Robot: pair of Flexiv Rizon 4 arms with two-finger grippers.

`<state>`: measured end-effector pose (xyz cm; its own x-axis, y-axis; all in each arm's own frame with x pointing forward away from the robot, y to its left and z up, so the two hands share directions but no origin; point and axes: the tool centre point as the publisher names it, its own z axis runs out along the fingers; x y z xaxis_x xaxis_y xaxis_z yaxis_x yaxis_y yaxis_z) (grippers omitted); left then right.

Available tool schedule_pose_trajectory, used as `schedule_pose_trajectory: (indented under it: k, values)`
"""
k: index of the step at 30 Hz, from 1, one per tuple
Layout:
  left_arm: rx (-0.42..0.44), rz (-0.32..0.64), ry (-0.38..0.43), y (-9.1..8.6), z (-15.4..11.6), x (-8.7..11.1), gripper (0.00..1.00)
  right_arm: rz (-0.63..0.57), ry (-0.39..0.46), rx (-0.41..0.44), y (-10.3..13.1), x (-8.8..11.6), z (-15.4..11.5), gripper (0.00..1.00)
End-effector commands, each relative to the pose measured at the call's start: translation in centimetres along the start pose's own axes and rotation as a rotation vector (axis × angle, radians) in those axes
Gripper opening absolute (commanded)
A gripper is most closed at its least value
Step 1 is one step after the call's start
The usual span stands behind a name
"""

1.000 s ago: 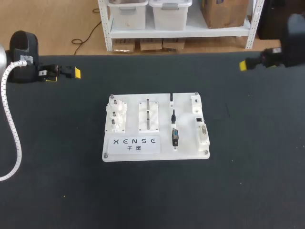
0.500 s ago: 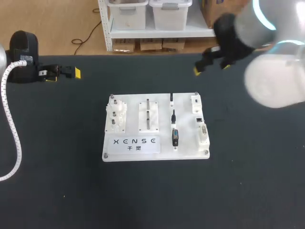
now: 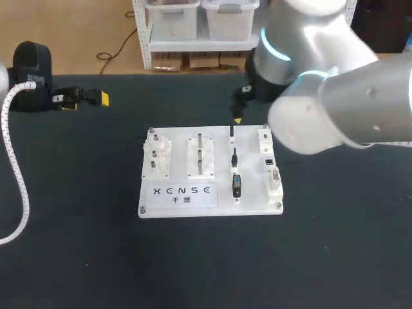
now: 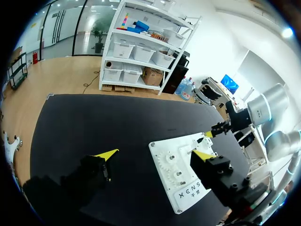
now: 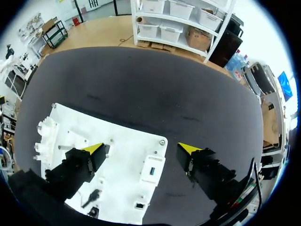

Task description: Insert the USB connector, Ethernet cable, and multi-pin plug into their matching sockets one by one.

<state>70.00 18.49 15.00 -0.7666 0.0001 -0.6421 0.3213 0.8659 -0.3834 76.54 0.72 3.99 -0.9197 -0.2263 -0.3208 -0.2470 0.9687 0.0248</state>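
Black block-shaped multi-pin plug (image 3: 236, 186) lies on the flat white plastic board (image 3: 252, 190), near its front edge, in the column just left of the sockets. 2 slimmer black plugs sit behind it in the same line: 1 mid-board (image 3: 235, 156), 1 at the back edge (image 3: 231, 132). We cannot tell which of these is the Ethernet one. None of the 3 is in any jaws.

White sockets stand along the board's right edge, 1 at the back (image 3: 265, 139) and a longer one toward the front (image 3: 275, 179). The white gear block (image 3: 156, 156) is on the board's left side, and the white peg block (image 3: 200, 156) is beside it.

The right arm (image 3: 322, 84) comes in from the right, short of the middle. Right jaws hang over the board's back edge, wide open and holding nothing. In the wrist view, 1 yellow fingertip (image 5: 94, 149) is above the board and the other is out over the black table (image 3: 335, 244).

The left arm (image 3: 32, 71) is at the table's back left, well apart from the board. Left jaws are also wide open and empty, with 1 yellow fingertip (image 4: 107, 154) over bare table.
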Motion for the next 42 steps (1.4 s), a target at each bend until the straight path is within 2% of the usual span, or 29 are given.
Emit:
schedule_pose_trajectory:
  k: [1, 10, 22, 30, 35, 42]
  values:
    - [0.0, 0.0, 0.0, 0.0, 0.0, 0.0, 1.0, 0.009, -0.023, 0.042, 1.3, 0.0, 0.7, 1.0]
    - [0.0, 0.0, 0.0, 0.0, 0.0, 0.0, 1.0, 0.046, -0.023, 0.029, 3.4, -0.8, 1.1, 1.0]
    - [0.0, 0.0, 0.0, 0.0, 0.0, 0.0, 1.0, 0.151, 0.047, 0.049, 4.6, 0.4, 1.5, 1.0]
    - [0.0, 0.0, 0.0, 0.0, 0.0, 0.0, 1.0, 0.192, 0.056, -0.016, 5.1, 0.9, 1.7, 1.0]
    - [0.0, 0.0, 0.0, 0.0, 0.0, 0.0, 1.0, 0.198, 0.022, -0.065, 5.4, 0.8, 1.5, 1.0]
    - [0.0, 0.0, 0.0, 0.0, 0.0, 0.0, 1.0, 0.198, 0.022, -0.065, 5.4, 0.8, 1.5, 1.0]
